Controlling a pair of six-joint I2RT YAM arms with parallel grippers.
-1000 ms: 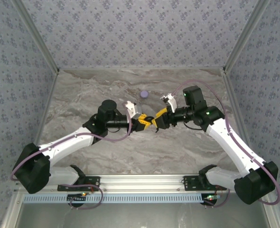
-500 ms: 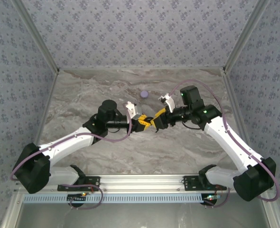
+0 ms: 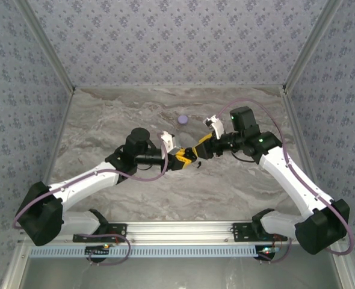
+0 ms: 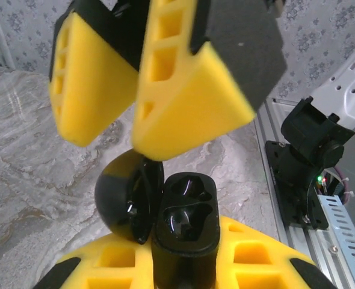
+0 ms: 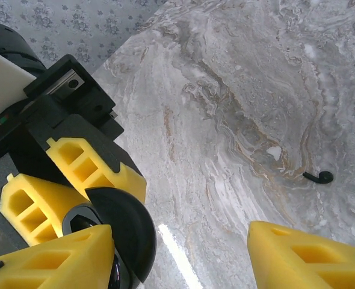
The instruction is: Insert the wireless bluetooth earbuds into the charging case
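The black charging case (image 4: 183, 232) stands upright between the pads of my left gripper (image 4: 183, 271), which is shut on it. Its round lid (image 4: 123, 201) hangs open to the left, and its two wells show as glossy hollows. My right gripper (image 5: 180, 253) is open and hovers just above the case, one finger (image 5: 51, 259) beside the lid (image 5: 129, 235). From above, the two grippers meet at mid-table: the left (image 3: 180, 158), the right (image 3: 197, 150). One black earbud (image 5: 317, 177) lies on the marble, apart from both grippers.
A small lavender disc (image 3: 183, 120) lies on the marble table (image 3: 105, 120) behind the grippers. Patterned walls close in the back and both sides. The metal rail (image 3: 177, 229) with the arm bases runs along the near edge.
The right gripper has tilted and shifted slightly over the case. The left gripper has edged a little nearer and keeps its hold on the case.
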